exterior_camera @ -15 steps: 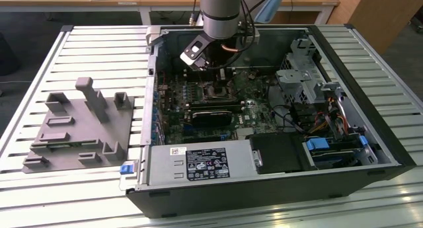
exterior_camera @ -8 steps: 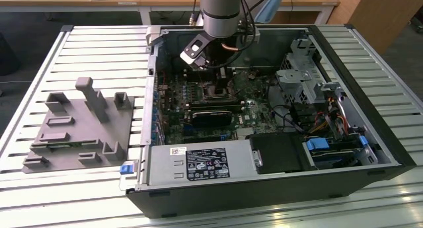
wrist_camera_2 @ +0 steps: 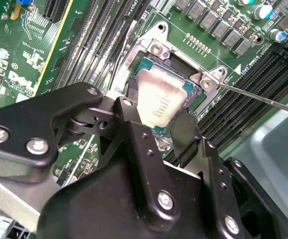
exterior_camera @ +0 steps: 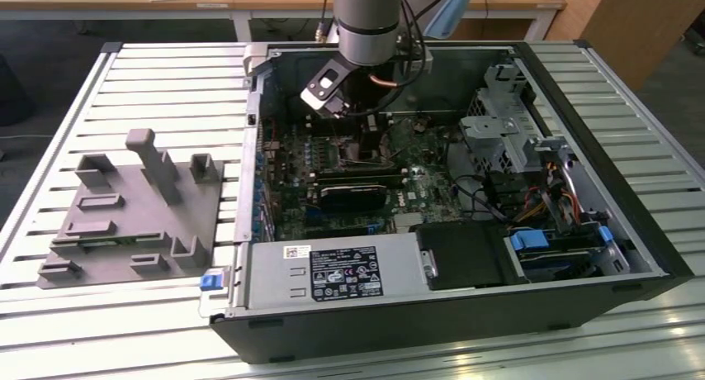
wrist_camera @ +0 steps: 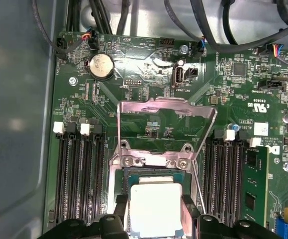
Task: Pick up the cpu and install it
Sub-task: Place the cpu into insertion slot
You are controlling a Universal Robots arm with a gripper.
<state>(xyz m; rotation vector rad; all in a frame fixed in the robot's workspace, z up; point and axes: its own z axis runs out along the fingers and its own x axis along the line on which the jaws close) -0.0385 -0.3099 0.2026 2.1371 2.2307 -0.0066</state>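
The cpu (wrist_camera_2: 161, 97), a small square chip with a silvery top, sits between my gripper's (wrist_camera_2: 156, 122) black fingers (wrist_camera_2: 126, 117), low over the dark socket (wrist_camera_2: 151, 64) on the green motherboard. In the first wrist view the cpu (wrist_camera: 155, 206) lies just below the socket's raised metal frame (wrist_camera: 166, 117), and the gripper (wrist_camera: 155, 219) is shut on its two sides. In the exterior view the gripper (exterior_camera: 369, 136) reaches down into the open computer case (exterior_camera: 617, 231), near its back.
A grey plastic tray (exterior_camera: 132, 206) lies on the slatted table at the exterior view's left. Memory slots (wrist_camera: 79, 174) flank the socket. The thin socket lever (wrist_camera_2: 263, 97) sticks out sideways. A long black card (exterior_camera: 352, 190), cables (exterior_camera: 518, 202) and a drive cage (exterior_camera: 501, 132) crowd the case.
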